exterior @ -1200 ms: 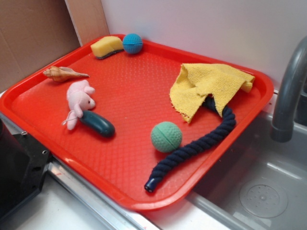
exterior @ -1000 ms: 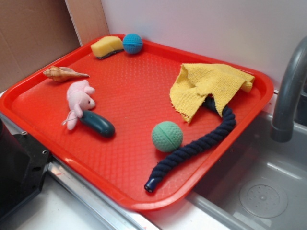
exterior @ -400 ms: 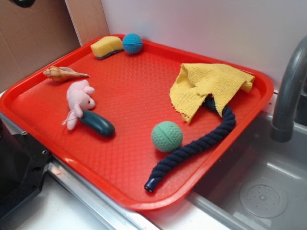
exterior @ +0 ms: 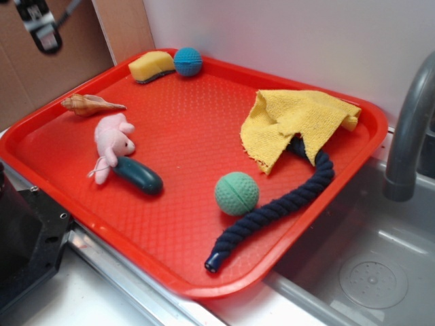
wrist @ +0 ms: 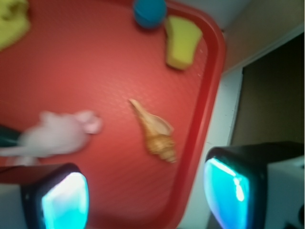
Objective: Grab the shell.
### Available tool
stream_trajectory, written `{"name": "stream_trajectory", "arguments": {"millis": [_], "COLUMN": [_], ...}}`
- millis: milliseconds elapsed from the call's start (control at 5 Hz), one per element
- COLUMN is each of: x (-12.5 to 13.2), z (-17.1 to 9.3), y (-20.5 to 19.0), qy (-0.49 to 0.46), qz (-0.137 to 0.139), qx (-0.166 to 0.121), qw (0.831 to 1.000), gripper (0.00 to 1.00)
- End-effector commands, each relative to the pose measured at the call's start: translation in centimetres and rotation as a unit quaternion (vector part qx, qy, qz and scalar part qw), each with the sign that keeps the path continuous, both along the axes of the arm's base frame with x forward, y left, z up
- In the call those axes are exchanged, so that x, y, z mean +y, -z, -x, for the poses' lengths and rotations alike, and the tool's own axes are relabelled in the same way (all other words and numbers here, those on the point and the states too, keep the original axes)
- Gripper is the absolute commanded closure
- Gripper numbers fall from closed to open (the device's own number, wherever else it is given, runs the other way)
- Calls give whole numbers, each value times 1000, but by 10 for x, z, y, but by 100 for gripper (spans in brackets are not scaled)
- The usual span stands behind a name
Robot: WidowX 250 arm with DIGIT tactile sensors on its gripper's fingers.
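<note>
The gripper (exterior: 42,32) hangs high in the upper left corner of the exterior view, well above the red tray (exterior: 197,136) and only partly in frame. From the wrist view its two fingers (wrist: 64,202) stand wide apart with nothing between them, one low on the left, the other low on the right, each glowing cyan on its inner pad. The shell (exterior: 90,104) lies flat on the tray near its left rim, blunt spiral end toward the rim, thin pointed tail aimed toward the tray's middle. In the wrist view, which is blurred, the shell (wrist: 154,131) sits between the fingers but farther up the frame, close to the tray's rim. The pink plush toy (exterior: 112,141) lies just beside the shell, apart from it, and touches a dark teal cylinder (exterior: 139,176). Back in the far corner, a yellow sponge (exterior: 151,66) rests against a blue ball (exterior: 187,61).
</note>
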State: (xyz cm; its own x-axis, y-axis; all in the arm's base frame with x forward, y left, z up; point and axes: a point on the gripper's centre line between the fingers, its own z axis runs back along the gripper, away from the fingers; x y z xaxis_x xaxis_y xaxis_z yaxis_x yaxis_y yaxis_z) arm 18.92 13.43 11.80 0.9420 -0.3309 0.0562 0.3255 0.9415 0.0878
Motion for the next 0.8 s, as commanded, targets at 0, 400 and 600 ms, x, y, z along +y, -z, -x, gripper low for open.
{"name": "stream_trajectory", "arguments": {"millis": [0, 400, 600], "x": [3, 7, 9], "z": [-3, 17, 24], "y": [40, 72, 84], "qy": [94, 125, 136], "qz": [-44, -27, -22], "qx": [5, 2, 8], "qw": [995, 992, 990], "gripper": [0, 0, 0]}}
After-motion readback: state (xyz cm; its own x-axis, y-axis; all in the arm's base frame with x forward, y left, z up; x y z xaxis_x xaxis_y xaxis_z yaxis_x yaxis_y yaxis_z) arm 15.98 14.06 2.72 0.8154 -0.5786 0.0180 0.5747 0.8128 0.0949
